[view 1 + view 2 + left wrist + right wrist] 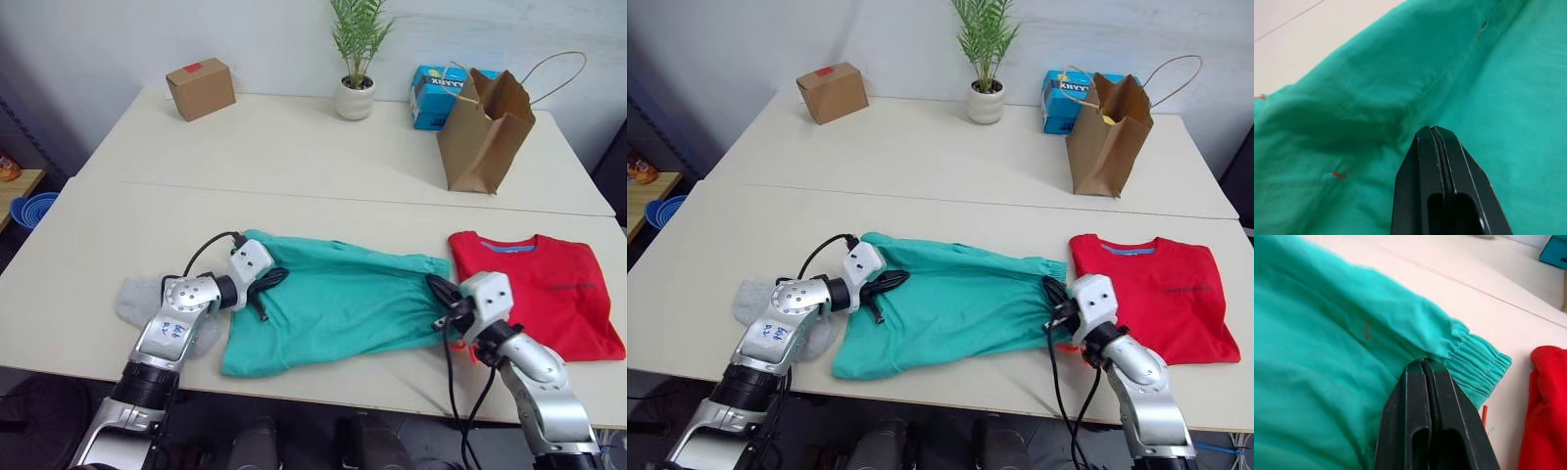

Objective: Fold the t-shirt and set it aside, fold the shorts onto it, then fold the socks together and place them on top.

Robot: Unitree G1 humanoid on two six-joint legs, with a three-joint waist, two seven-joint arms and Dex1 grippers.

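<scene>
You are on the shorts [338,305] step: spread mid-table, beside the folded t-shirt [544,289], left gripper [1436,134] and right gripper [1422,366] clenched flat on the fabric. Next, open the right gripper and draw it back.

Teal shorts [338,304] spread flat, folded red t-shirt [539,289] beside, grey socks [137,302]

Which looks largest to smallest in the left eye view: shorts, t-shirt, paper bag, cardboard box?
1. shorts
2. t-shirt, folded
3. paper bag
4. cardboard box

The bag and box sit farther from the camera, so their true sizes may be understated.
</scene>
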